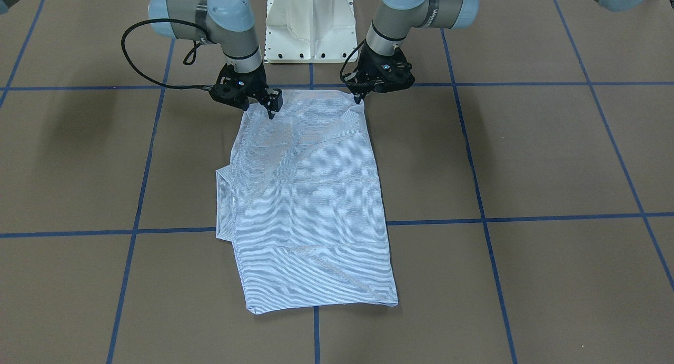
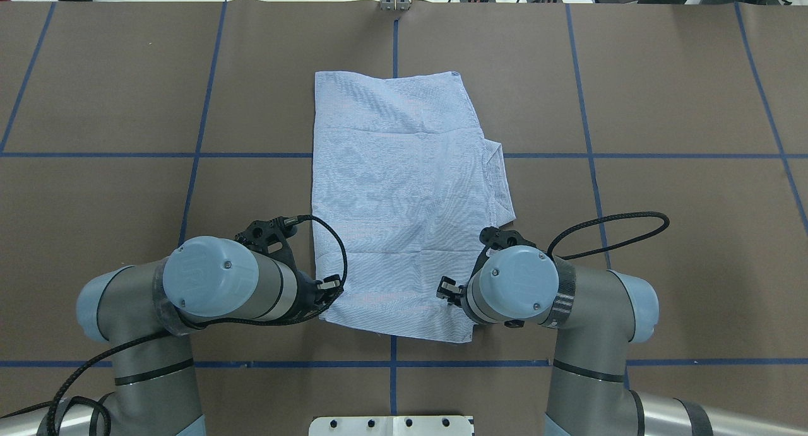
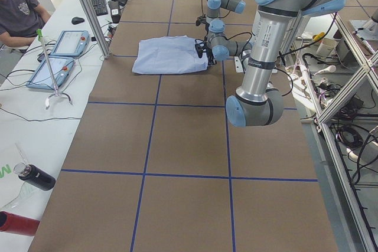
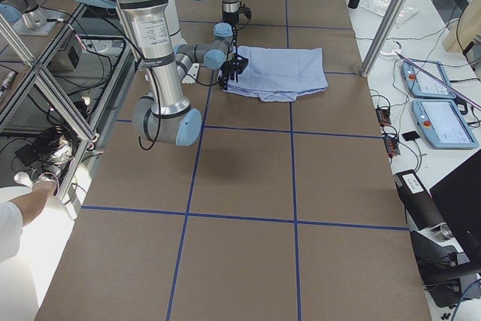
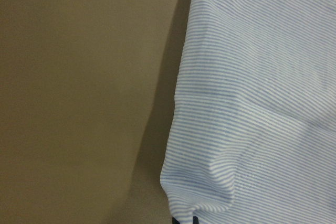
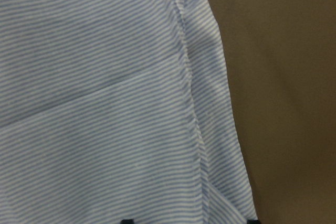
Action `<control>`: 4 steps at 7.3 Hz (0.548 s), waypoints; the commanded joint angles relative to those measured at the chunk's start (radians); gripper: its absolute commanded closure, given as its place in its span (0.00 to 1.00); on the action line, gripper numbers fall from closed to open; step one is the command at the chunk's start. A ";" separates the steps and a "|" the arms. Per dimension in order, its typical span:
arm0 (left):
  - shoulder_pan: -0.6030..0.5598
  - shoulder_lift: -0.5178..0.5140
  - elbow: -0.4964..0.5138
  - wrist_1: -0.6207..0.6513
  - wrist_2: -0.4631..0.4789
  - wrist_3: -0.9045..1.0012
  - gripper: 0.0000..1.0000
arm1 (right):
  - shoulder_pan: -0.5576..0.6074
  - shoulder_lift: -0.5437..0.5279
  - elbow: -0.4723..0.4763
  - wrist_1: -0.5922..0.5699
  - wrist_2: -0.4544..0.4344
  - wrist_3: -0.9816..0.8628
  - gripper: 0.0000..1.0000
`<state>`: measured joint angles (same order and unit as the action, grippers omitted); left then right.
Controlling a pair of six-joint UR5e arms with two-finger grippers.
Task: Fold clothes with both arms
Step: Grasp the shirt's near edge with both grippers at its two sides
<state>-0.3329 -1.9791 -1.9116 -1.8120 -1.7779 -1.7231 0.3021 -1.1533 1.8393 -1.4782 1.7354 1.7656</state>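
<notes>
The shirt [image 2: 398,190] lies folded flat mid-table [image 2: 663,95], its near edge below me, my left gripper [image 1: 359,98] pinched on one corner and my right gripper [image 1: 271,111] spread astride the other hem, so lifting now could drag it lopsided and spoil the fold.

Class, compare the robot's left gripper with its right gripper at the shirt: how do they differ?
The left gripper pinches the shirt's edge, fingers together; the right gripper stands just inward of the edge, fingers apart. The left cable arcs over the shirt; the right cable loops over the table. Both work the shirt's robot-side end.
</notes>
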 commanded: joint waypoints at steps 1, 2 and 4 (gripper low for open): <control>0.000 0.000 0.000 0.000 0.000 0.000 1.00 | 0.000 0.003 0.003 -0.031 0.007 0.006 0.02; 0.000 0.000 0.000 0.000 0.000 0.000 1.00 | 0.002 0.006 0.005 -0.031 0.007 0.015 0.01; 0.000 0.000 0.000 -0.001 0.000 0.000 1.00 | 0.000 0.004 0.000 -0.030 0.006 0.017 0.01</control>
<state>-0.3329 -1.9788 -1.9113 -1.8120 -1.7779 -1.7227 0.3037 -1.1491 1.8418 -1.5081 1.7421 1.7800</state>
